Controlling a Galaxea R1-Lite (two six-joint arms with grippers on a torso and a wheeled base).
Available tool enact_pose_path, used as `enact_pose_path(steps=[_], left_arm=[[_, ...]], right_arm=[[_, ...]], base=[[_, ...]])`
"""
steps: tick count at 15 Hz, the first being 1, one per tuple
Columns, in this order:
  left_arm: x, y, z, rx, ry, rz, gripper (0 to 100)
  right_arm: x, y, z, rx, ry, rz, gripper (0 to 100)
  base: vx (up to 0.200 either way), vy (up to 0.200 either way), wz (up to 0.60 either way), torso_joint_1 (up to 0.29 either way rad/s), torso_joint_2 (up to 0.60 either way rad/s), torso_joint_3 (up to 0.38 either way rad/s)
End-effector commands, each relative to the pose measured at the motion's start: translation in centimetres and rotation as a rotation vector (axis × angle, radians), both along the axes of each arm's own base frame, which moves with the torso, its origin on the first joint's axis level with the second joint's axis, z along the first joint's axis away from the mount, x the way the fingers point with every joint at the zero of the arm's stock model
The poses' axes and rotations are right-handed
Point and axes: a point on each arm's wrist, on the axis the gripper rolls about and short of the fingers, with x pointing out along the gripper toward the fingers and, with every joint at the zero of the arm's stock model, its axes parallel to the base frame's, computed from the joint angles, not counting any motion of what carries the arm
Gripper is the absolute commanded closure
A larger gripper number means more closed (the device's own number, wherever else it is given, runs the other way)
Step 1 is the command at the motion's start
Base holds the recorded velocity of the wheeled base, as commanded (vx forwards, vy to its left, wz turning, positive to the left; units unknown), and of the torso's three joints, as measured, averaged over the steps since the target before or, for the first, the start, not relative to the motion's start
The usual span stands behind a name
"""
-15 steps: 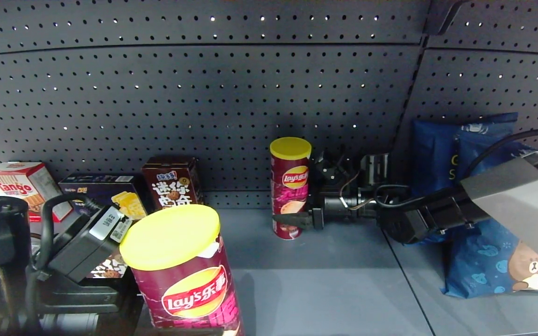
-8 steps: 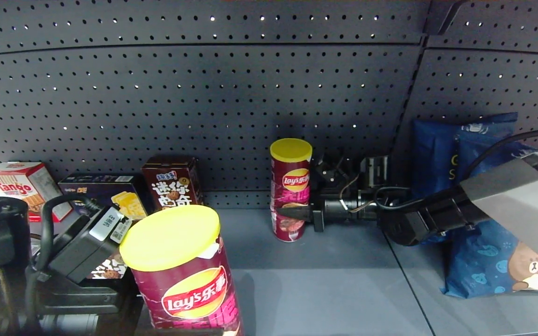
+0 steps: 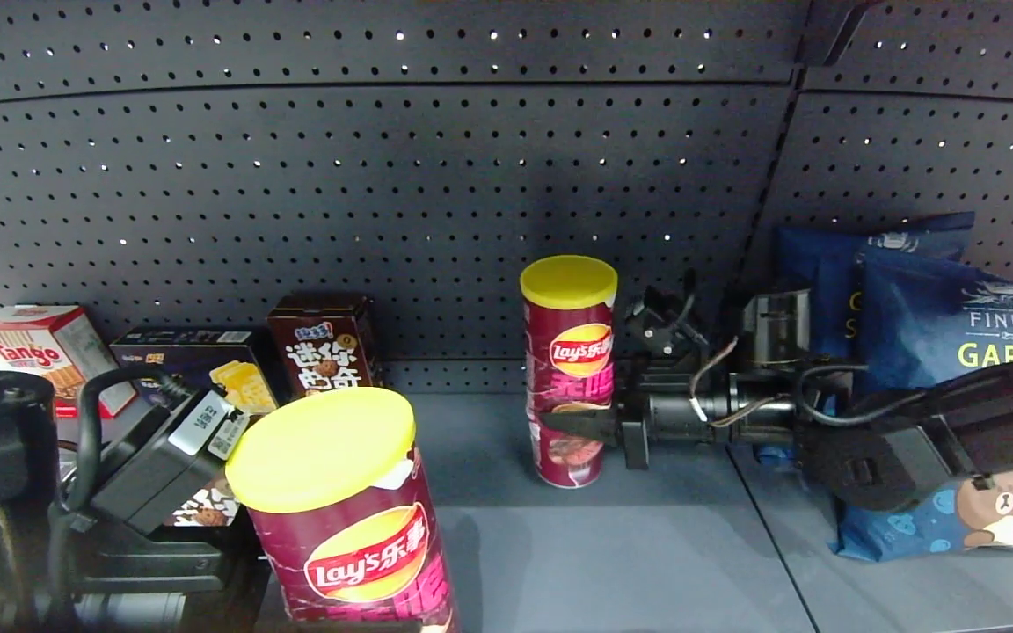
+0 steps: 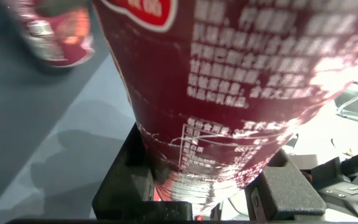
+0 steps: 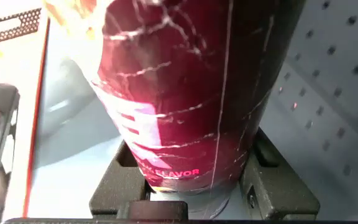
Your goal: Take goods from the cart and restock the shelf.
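Head view: the right gripper (image 3: pixel 584 425) is clamped at mid-height on an upright, yellow-lidded chips can (image 3: pixel 570 352) held just above the grey shelf board (image 3: pixel 612 563). The perforated back panel (image 3: pixel 383 176) rises behind the can. Blue snack bags (image 3: pixel 920 325) crowd in behind this gripper's arm, and bare board lies in front of the can. The left gripper (image 3: pixel 155 527) holds a second chips can (image 3: pixel 339 510) near the front edge, with three biscuit boxes (image 3: pixel 207 360) beyond it.

Left wrist view: the black fingers (image 4: pixel 129 180) press on either side of the second chips can (image 4: pixel 229 93), with grey board (image 4: pixel 36 137) alongside.

Right wrist view: the fingers (image 5: pixel 275 180) squeeze the chips can (image 5: pixel 191 93), and the back panel (image 5: pixel 334 93) is near.
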Motion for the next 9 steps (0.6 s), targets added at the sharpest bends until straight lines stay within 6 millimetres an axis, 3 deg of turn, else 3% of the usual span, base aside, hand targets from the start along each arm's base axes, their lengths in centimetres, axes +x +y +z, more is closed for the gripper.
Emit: enact_pose_path(steps=[1, 2, 3, 4, 9], left_arm=[[0.1, 0.0, -0.1, 0.001, 0.002, 0.000, 100], [0.1, 0.0, -0.1, 0.001, 0.002, 0.000, 100], [0.1, 0.0, -0.1, 0.001, 0.002, 0.000, 100], [0.2, -0.1, -0.2, 0.005, 0.011, 0.000, 100], [0.2, -0.1, -0.3, 0.008, 0.014, 0.001, 100]], right_arm=[[-3.5, -1.1, 1.9, 0.012, -0.035, -0.005, 100], [-5.1, -1.3, 2.2, 0.012, -0.037, 0.009, 100], [-5.2, -1.3, 2.2, 0.012, -0.037, 0.010, 100], [-7.0, -1.5, 2.3, 0.003, -0.036, 0.000, 100], [-9.6, -3.1, 1.4, 0.013, -0.063, -0.025, 100]], base=[[0.000, 0.000, 0.00, 0.000, 0.00, 0.000], [0.000, 0.000, 0.00, 0.000, 0.00, 0.000], [0.000, 0.000, 0.00, 0.000, 0.00, 0.000], [0.000, 0.000, 0.00, 0.000, 0.00, 0.000], [0.000, 0.000, 0.00, 0.000, 0.00, 0.000]])
